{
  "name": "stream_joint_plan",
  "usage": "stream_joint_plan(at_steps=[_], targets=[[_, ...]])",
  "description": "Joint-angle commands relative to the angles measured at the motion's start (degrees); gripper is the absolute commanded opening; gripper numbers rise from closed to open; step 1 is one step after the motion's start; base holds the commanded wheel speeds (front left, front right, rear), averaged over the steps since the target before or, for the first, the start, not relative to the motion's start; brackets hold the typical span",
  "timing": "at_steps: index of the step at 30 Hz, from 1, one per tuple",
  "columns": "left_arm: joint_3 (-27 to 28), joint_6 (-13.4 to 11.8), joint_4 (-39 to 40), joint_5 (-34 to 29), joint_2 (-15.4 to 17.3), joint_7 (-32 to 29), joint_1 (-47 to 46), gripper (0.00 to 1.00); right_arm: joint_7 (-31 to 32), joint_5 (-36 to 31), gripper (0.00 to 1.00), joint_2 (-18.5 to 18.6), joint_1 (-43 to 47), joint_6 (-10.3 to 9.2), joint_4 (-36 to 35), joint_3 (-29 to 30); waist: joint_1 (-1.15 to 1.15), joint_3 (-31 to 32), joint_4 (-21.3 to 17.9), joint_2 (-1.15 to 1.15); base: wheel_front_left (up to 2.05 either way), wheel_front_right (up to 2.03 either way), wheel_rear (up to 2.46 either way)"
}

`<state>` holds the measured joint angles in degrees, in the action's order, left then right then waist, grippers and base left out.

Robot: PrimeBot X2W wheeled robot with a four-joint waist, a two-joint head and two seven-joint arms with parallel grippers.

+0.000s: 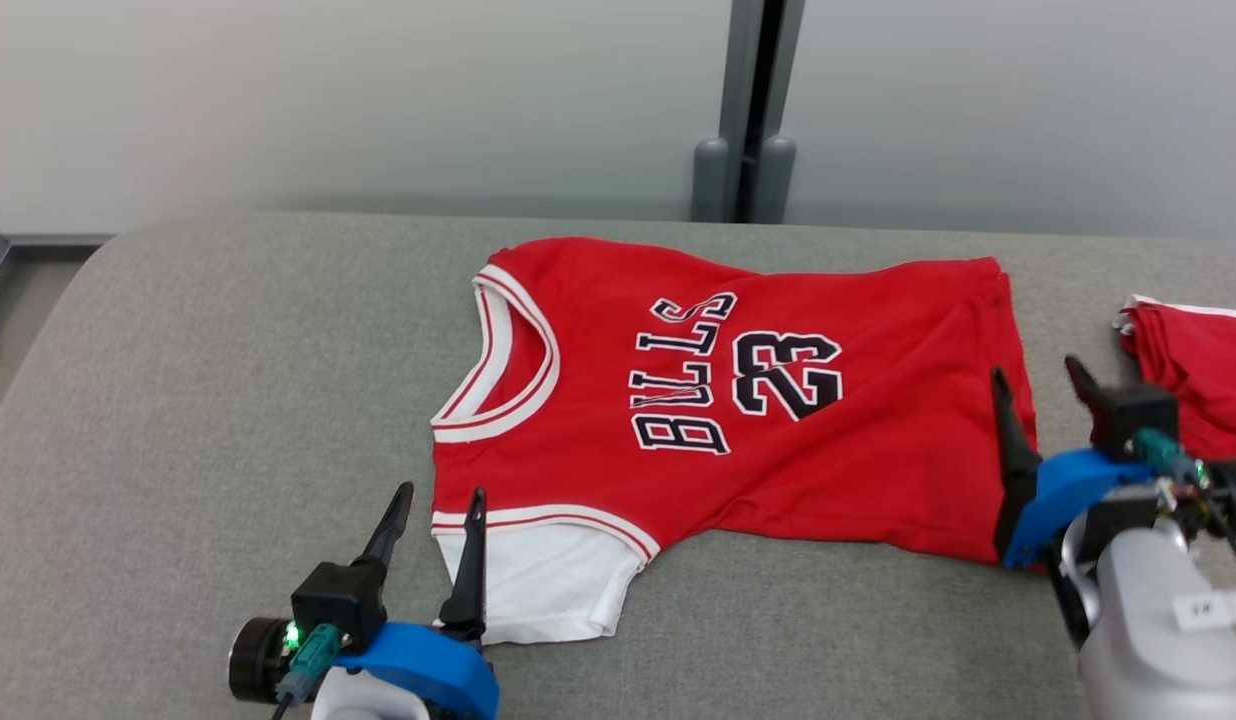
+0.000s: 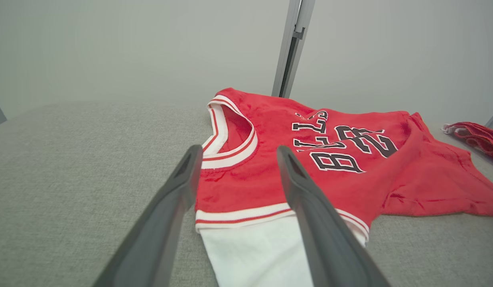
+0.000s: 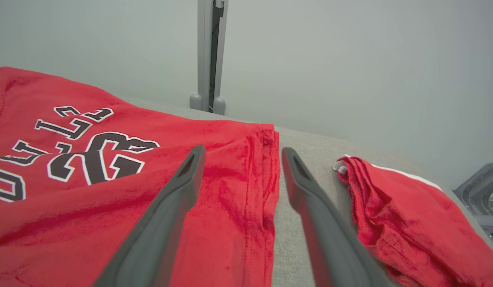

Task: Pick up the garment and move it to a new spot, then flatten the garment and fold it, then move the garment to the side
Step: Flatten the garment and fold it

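Observation:
The garment (image 1: 738, 400) is a red jersey with black "BULLS 23" lettering, white neck trim and a white sleeve (image 1: 538, 580). It lies spread on the grey padded table (image 1: 208, 380), neck to the left and hem to the right. My left gripper (image 1: 440, 495) stands open at the near left, its fingers on either side of the sleeve's left edge (image 2: 238, 149). My right gripper (image 1: 1036, 370) is open just above the hem's right edge, one finger over the red cloth and the other over bare table (image 3: 243, 150). Neither gripper holds anything.
A second red garment (image 1: 1198, 370) with white trim lies bunched at the table's far right, close to my right gripper (image 3: 394, 223). A grey post (image 1: 748, 110) stands against the pale wall behind the table. The left third of the table is bare cloth.

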<state>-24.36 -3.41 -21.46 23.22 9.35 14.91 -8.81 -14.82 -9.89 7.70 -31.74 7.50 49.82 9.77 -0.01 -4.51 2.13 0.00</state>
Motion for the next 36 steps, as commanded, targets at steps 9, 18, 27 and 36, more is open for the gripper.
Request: stream_joint_plan(at_steps=[9,18,27,36], targets=[[1.4,0.3,-6.6,1.7,2.6,-3.4,-0.5,1.00,-0.4,3.9,1.00,-4.6,17.7,-0.01,-18.6,-1.5,0.01,2.3,-3.4,0.00,0.00,0.00,0.00],[2.2,3.5,-18.0,5.4,3.7,-13.2,-7.8,1.00,0.4,8.5,1.00,-4.8,24.4,-0.01,-27.9,-6.1,0.01,0.3,-7.0,0.00,0.00,0.00,0.00],[2.3,5.3,-23.9,6.8,3.2,-14.8,-12.2,0.00,1.7,9.1,1.00,-4.8,25.6,-0.01,-32.5,-6.7,0.01,-1.3,-9.7,0.00,0.00,0.00,0.00],[3.5,3.6,-26.0,5.0,4.1,-4.9,-17.6,0.00,2.0,9.6,1.00,-4.8,26.0,-0.01,-33.9,-6.8,0.01,-1.9,-10.4,0.00,0.00,0.00,0.00]])
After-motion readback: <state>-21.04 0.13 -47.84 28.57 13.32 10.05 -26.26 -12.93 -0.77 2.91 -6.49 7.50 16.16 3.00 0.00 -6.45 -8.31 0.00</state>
